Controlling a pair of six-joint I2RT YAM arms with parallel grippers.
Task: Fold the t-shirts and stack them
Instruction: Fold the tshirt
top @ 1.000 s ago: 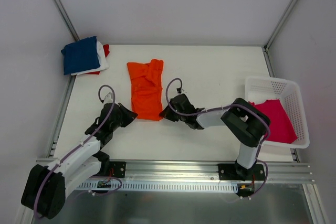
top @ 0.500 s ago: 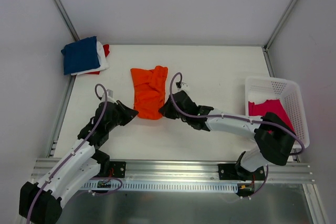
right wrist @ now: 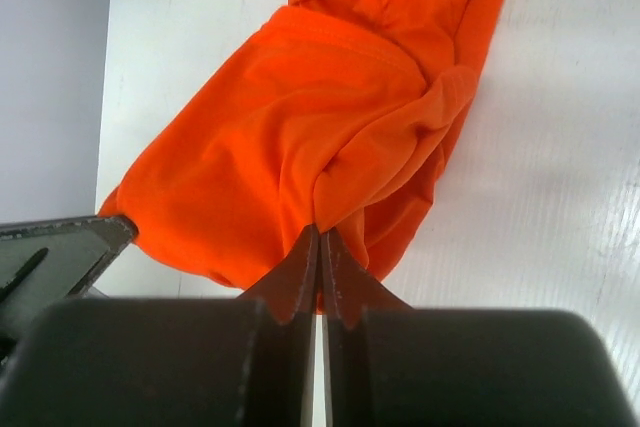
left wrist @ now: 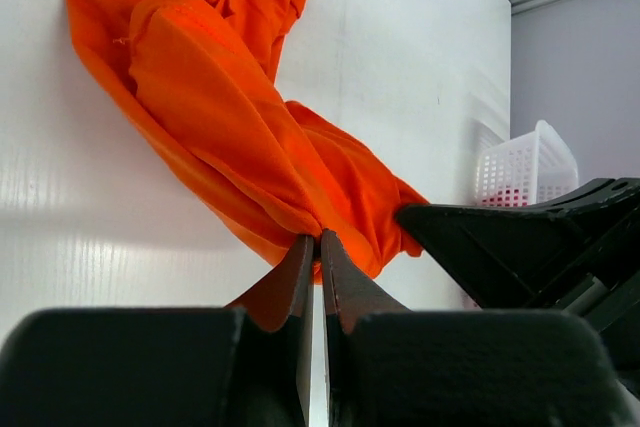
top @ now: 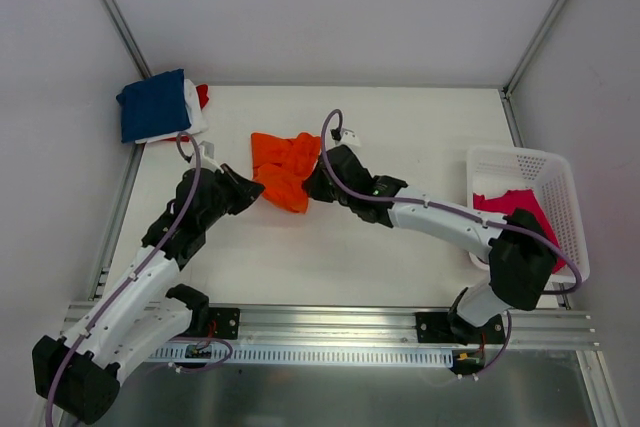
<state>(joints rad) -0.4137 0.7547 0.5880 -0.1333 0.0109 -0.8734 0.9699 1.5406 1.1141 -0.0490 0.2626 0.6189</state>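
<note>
The orange t-shirt (top: 283,168) lies bunched at mid-table, its near end lifted. My left gripper (top: 254,191) is shut on the shirt's near left corner (left wrist: 300,217); my right gripper (top: 313,187) is shut on its near right corner (right wrist: 345,162). Both pairs of fingertips pinch cloth (left wrist: 316,237) (right wrist: 320,230). At the back left corner a navy t-shirt (top: 152,104) tops a pile over a white t-shirt (top: 193,117) and a red t-shirt (top: 202,95). A magenta-pink t-shirt (top: 525,230) lies in the basket.
The white lattice basket (top: 510,163) stands at the right edge of the table (top: 420,137). Metal frame rails run along the left, right and near edges. Grey walls close the back and sides.
Both grippers have moved up, lifting the orange shirt's near end off the table; the shirt has gone from long and flat to short and bunched.
</note>
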